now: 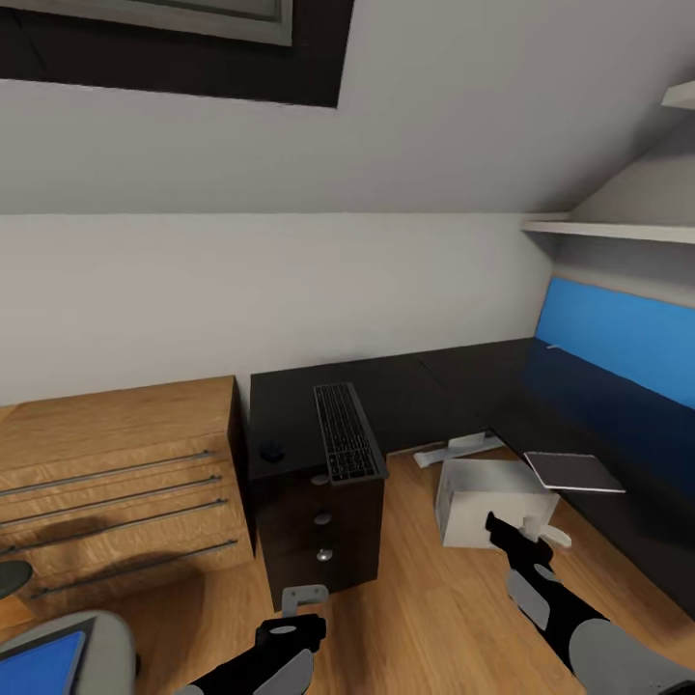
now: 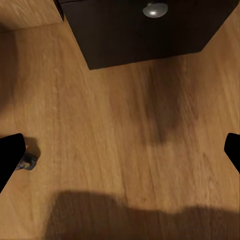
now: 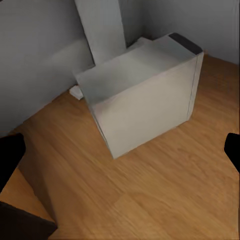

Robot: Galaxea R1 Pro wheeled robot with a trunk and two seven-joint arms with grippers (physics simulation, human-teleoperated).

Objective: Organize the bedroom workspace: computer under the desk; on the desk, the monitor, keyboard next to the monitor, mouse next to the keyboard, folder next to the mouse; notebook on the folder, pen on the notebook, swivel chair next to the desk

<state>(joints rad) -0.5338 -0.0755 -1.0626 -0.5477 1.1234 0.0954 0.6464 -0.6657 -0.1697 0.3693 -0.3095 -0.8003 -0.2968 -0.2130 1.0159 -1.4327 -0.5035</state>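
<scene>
Black desk (image 1: 425,386), grey computer (image 1: 487,497)

One keyboard (image 1: 346,433), one computer (image 1: 490,501), one notebook (image 1: 573,471), one mouse (image 1: 272,450), one desk (image 1: 425,381), two shelves (image 1: 618,230)

- Desk (image 1: 444,381): black top, some sheen.
- Floor (image 2: 125,145): light wood, smooth, grain showing.
- Cabinet (image 1: 116,454): same warm wood, thin metal handles.
- Computer (image 3: 145,105): pale grey, smooth, probably painted metal.
- Knob (image 2: 155,8): shiny, metallic.
- Back panel (image 1: 618,333): flat blue, matt.
</scene>
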